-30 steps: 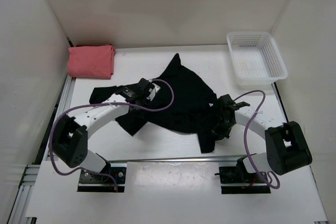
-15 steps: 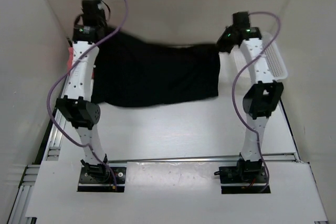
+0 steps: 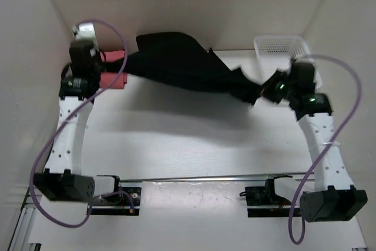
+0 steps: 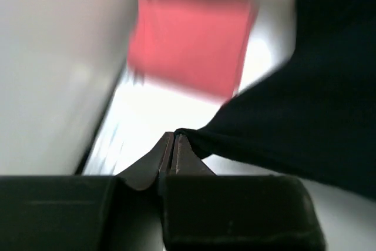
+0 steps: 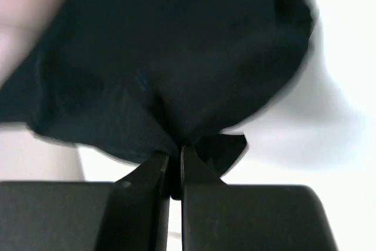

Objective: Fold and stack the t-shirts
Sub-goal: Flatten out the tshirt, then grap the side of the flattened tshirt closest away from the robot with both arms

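A black t-shirt [image 3: 182, 66] hangs stretched in the air across the back of the table, one end in each gripper. My left gripper [image 3: 120, 70] is shut on its left end, and in the left wrist view the closed tips [image 4: 174, 136] pinch a corner of the black cloth [image 4: 294, 104]. My right gripper [image 3: 264, 91] is shut on the bunched right end, and in the right wrist view the black cloth [image 5: 176, 45] spreads up from the pinching tips [image 5: 174, 152]. A folded salmon pink t-shirt [image 3: 111, 80] lies at the back left, partly behind the left wrist, and it shows blurred in the left wrist view [image 4: 191, 39].
A white mesh basket [image 3: 281, 42] stands at the back right, just behind the right wrist. White walls close in the left, back and right sides. The arm bases sit on a rail [image 3: 194, 178] at the near edge.
One second ago the black shirt lay crumpled on the table with both grippers low on it. Half a second ago it was raised and spread wide. Now both arms are raised, the shirt sagging, narrower.
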Robot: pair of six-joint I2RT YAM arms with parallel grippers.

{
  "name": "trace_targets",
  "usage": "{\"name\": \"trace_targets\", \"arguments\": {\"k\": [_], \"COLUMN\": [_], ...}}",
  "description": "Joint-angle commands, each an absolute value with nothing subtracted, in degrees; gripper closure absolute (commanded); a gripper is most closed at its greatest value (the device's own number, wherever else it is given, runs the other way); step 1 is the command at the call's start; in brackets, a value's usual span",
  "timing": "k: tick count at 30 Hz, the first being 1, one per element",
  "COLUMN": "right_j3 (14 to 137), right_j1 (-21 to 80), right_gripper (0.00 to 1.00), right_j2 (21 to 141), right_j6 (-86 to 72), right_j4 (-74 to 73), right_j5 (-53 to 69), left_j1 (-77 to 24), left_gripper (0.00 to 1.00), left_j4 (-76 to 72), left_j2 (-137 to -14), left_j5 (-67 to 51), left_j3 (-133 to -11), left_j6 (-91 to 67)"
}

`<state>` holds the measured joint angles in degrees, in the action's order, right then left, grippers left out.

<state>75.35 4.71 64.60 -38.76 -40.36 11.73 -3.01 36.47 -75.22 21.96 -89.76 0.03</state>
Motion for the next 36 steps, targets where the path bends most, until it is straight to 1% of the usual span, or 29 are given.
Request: {"name": "trace_targets", "arguments": {"k": [1, 2, 3, 4, 5, 6, 8, 9, 12, 15, 17, 18, 19, 20, 21, 23, 26, 29, 34, 35, 36], "right_j3": [57.71, 52.70, 43.42, 39.33, 35.81, 31.77, 30.85, 30.85, 32.16, 33.22, 33.75, 33.75, 33.75, 33.05, 32.44, 32.43, 32.96, 33.49, 29.37, 28.49, 27.17], "right_j1": [8.78, 9.49, 10.01, 10.02, 10.02, 10.02, 10.02, 11.15, 17.74, 25.56, 30.29, 31.11, 31.11, 31.11, 31.11, 31.81, 34.09, 35.41, 37.88, 38.40, 38.93], "right_gripper": [0.92, 0.83, 0.74, 0.64, 0.56, 0.46, 0.38, 0.38, 0.38, 0.38, 0.35, 0.32, 0.30, 0.30, 0.27, 0.25, 0.22, 0.22, 0.36, 0.41, 0.44], "right_j2": [61.81, 60.22, 57.94, 57.05, 56.43, 56.43, 57.13, 56.43, 50.82, 46.15, 46.14, 47.10, 48.33, 51.56, 53.51, 59.99, 66.25, 67.84, 69.08, 68.56, 68.55], "right_j6": [-41.28, -42.18, -42.88, -44.20, -44.21, -45.34, -46.05, -47.10, -51.66, -58.08, -61.33, -63.87, -64.59, -64.60, -63.38, -62.49, -61.08, -58.63, -62.30, -62.92, -62.93], "right_j4": [-46.33, -44.84, -40.91, -38.69, -36.58, -35.69, -36.47, -37.00, -39.46, -40.52, -42.79, -43.67, -44.73, -45.26, -45.26, -45.26, -45.26, -41.05, -36.93, -36.13, -35.17], "right_j5": [11.87, 11.87, 10.65, 9.59, 8.19, 6.52, 5.80, 5.80, 3.09, -2.71, -7.27, -11.21, -12.03, -12.04, -11.17, -10.46, -11.60, -10.99, -5.81, -5.80, -5.28], "left_j1": [-2.46, -2.46, -3.33, -4.30, -6.48, -7.46, -8.78, -8.79, -8.79, -8.79, -8.79, -8.79, -8.79, -8.79, -8.79, -8.79, -8.79, -8.79, -8.79, -8.79, -8.79], "left_gripper": [0.89, 0.89, 0.89, 0.89, 0.89, 0.89, 0.89, 0.89, 0.89, 0.89, 0.89, 0.89, 0.89, 0.89, 0.89, 0.89, 0.89, 0.89, 0.89, 0.89, 0.89], "left_j4": [38.67, 38.67, 38.67, 39.28, 39.29, 40.07, 40.86, 42.35, 43.94, 46.05, 47.10, 48.24, 48.77, 49.30, 49.31, 49.92, 49.92, 49.92, 48.69, 48.69, 48.08], "left_j2": [-66.74, -64.19, -59.29, -57.06, -55.13, -51.89, -49.58, -48.27, -46.24, -44.03, -43.24, -43.24, -42.72, -42.71, -42.19, -40.96, -40.96, -41.57, -43.41, -43.42, -43.94], "left_j5": [19.97, 18.47, 17.06, 15.14, 14.33, 13.28, 11.78, 11.78, 12.39, 11.51, 10.99, 10.99, 10.99, 10.99, 10.46, 10.46, 11.07, 11.07, 12.30, 12.30, 12.30], "left_j3": [-73.79, -64.34, -59.72, -55.41, -47.28, -43.63, -37.56, -33.79, -29.55, -29.00, -29.00, -29.70, -30.23, -30.23, -30.23, -30.23, -30.84, -32.07, -33.74, -33.75, -34.36], "left_j6": [0.00, 0.00, 0.00, 0.00, 0.00, 0.00, 0.00, 0.00, 0.00, 0.00, 0.00, 0.00, 0.00, 0.00, 0.00, 0.00, 0.00, 0.00, 0.00, 0.00, 0.00]}}
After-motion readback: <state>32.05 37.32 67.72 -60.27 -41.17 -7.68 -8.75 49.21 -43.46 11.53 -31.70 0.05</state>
